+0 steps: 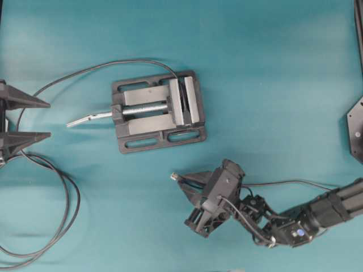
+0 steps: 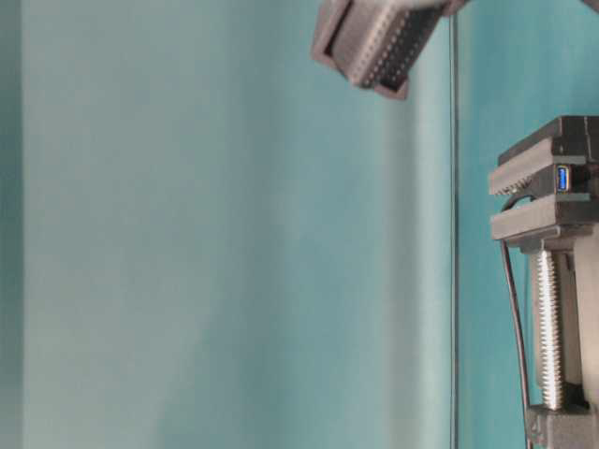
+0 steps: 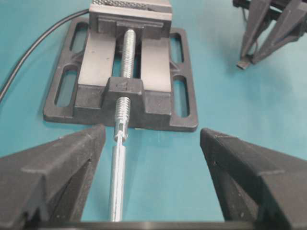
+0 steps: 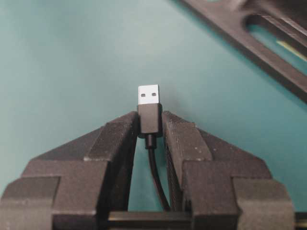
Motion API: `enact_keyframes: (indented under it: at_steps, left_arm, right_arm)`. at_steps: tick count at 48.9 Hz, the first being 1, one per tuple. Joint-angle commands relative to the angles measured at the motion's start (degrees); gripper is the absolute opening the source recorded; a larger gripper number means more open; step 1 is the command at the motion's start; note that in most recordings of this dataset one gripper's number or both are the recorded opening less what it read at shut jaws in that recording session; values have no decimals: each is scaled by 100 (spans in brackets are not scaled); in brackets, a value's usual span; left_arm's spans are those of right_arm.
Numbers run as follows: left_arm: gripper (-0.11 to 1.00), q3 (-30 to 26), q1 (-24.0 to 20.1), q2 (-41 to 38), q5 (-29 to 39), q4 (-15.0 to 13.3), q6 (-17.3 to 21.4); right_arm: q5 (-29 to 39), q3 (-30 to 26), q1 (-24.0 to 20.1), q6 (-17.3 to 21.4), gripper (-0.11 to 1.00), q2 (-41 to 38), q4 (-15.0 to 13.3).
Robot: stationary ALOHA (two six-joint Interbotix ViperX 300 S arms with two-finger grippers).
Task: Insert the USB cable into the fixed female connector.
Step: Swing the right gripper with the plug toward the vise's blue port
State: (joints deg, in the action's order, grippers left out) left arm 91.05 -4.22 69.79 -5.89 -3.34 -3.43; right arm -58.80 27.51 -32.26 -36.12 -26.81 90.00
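The USB cable's black plug (image 4: 149, 117) is pinched between my right gripper's (image 4: 150, 123) fingers, and its silvery tip (image 4: 148, 95) juts out in front. Overhead, that gripper (image 1: 184, 180) hovers below and right of the vise, plug tip (image 1: 174, 176) pointing left, with the thin cable (image 1: 283, 182) trailing right. The fixed female connector (image 2: 562, 178) shows its blue socket, clamped between the grey vise jaws. My left gripper (image 1: 39, 120) stands open at the table's left edge, facing the vise's screw handle (image 3: 118, 172), with nothing between its fingers.
The dark vise (image 1: 159, 110) sits mid-table with its silvery screw handle (image 1: 88, 119) pointing left. A longer black cable (image 1: 68, 198) loops over the lower left and runs into the vise top. The corner of another dark object (image 1: 356, 127) sits at the right edge.
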Motion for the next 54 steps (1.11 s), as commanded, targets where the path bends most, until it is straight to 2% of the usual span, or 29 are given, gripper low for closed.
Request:
enact_keyframes:
  at_steps: [1, 5, 8, 12, 25, 29, 54]
  left_arm:
    - [94, -79, -9, -88, -53, 18, -53]
    - [94, -79, -9, -88, -53, 18, -53]
    - [94, -79, -18, -88, -53, 18, -53]
    - [94, -79, -9, -88, -53, 18, -53]
    - [94, -79, -9, -88, -53, 18, -53]
    - [94, -79, -18, -88, -62, 18, -53]
    - [94, -79, -18, -88, -53, 18, -53]
  right_arm:
    - [-483, -369, -62, -334, 20, 26, 694]
    - [-861, -624, -88, -659, 20, -70, 1178]
    - [-1134, -809, -88, -826, 20, -158, 1424]
    - [-1459, -1037, -88, -932, 20, -281, 1608]
    - [-2391, -1547, -79, -940, 20, -580, 2206]
    - [-2540, -1661, -70, -923, 20, -650, 2276]
    - [-2839, -2039, 35, -879, 20, -791, 2294]
